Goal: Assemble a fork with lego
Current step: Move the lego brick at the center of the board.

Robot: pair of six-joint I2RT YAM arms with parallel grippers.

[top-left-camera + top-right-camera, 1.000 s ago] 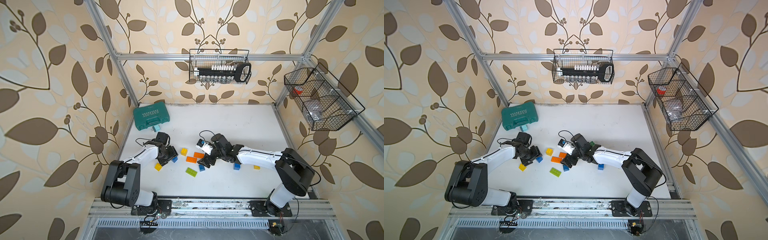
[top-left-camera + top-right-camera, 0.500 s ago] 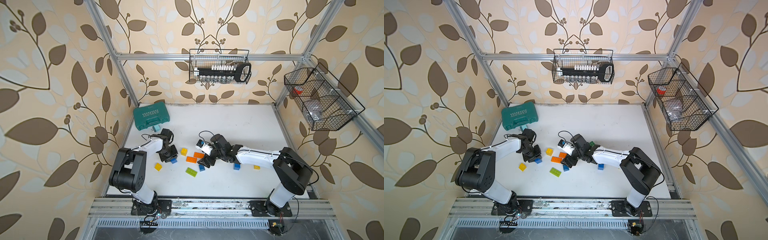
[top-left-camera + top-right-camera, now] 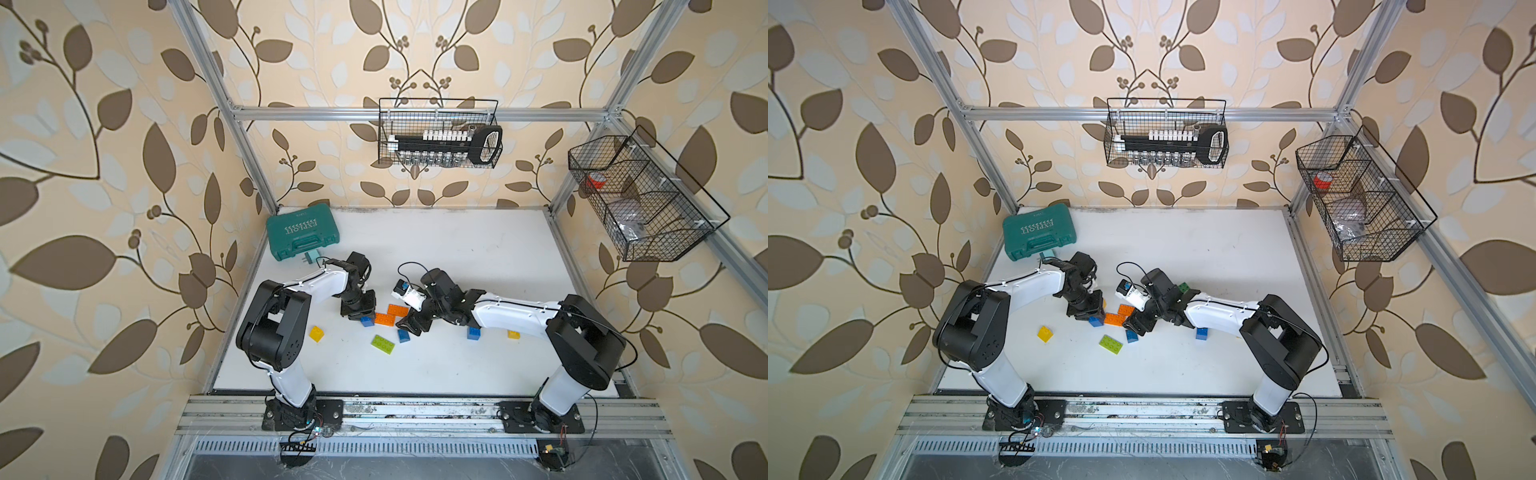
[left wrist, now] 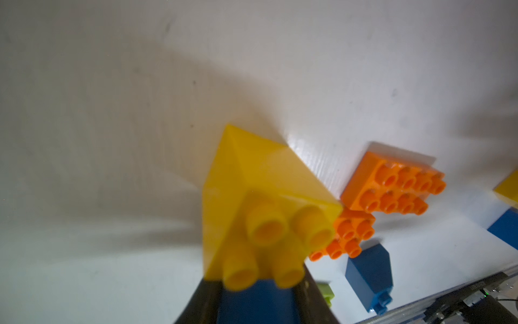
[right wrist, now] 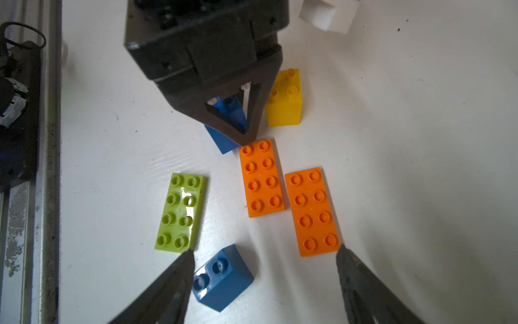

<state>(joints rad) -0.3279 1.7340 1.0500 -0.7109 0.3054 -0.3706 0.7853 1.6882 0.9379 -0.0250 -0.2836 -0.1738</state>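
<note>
White worktop (image 3: 457,257); beige walls (image 3: 124,166) patterned with brown and pale leaves; teal tool case (image 3: 301,237) with white lettering; orange brick (image 5: 262,178); lime-green brick (image 5: 180,211); blue brick (image 5: 221,141); yellow brick (image 5: 284,106); black wire baskets (image 3: 438,101).

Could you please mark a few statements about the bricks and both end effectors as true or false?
1. The left end effector is shut on a blue brick. True.
2. The right end effector holds an orange brick. False: it is open and empty.
3. A long orange brick lies beside a second long orange brick. True.
4. The green brick is stacked on another brick. False: it lies flat on the table, alone.
5. The teal case is closed. True.
</note>
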